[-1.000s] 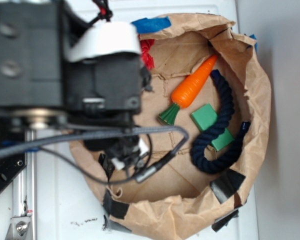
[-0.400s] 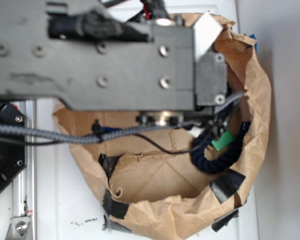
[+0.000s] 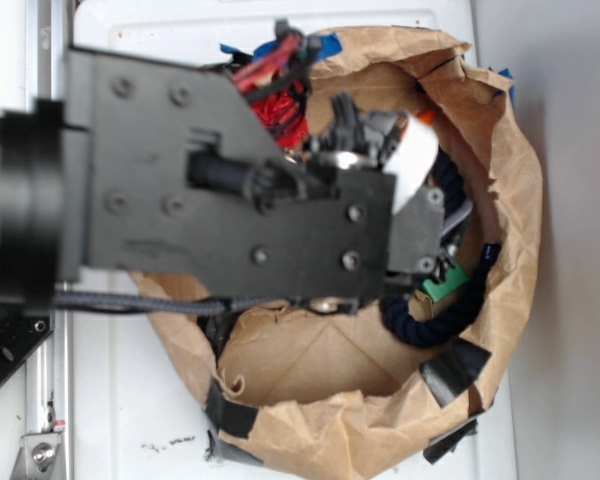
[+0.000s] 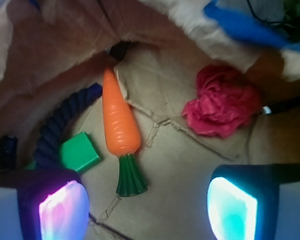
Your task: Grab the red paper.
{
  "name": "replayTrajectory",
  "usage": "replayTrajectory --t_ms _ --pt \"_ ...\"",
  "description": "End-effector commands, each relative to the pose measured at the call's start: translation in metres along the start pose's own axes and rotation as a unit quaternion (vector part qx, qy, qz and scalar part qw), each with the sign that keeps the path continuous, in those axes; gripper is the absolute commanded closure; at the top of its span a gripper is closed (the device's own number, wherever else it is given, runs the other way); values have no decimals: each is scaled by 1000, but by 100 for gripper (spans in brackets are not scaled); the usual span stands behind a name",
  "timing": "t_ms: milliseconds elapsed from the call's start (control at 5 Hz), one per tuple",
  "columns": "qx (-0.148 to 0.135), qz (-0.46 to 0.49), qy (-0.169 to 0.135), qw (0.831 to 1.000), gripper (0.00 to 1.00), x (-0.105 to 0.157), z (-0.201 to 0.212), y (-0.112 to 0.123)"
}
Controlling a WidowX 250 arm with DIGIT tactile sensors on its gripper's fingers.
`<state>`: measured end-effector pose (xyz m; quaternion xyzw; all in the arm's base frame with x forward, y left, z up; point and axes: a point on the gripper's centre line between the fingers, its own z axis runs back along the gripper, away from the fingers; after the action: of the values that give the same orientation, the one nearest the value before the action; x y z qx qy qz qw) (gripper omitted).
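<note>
Currently, step: I line up over the red paper (image 4: 221,106).
Red paper: on the paper bag (image 3: 500,180) floor, by its wall, apart from the carrot toy (image 4: 121,131).
Gripper (image 4: 147,207): released, empty, jaws wide.
Advice: shift toward the wad, centre it, descend, then clench.

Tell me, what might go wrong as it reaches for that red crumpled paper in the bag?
The red paper lies ahead and to the right of the open gripper, so closing now would likely catch nothing. It sits close against the brown bag wall, which a finger might snag. The carrot toy lies close by and could get nudged.
</note>
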<state>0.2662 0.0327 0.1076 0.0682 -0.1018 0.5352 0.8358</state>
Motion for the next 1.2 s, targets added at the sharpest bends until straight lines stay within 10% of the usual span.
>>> replayTrajectory --t_ms 0,400,1000 --pt "19 49 8 999 0 3 -6 28" --pt "91 119 39 988 0 2 -2 47" --pt "91 119 39 988 0 2 -2 47"
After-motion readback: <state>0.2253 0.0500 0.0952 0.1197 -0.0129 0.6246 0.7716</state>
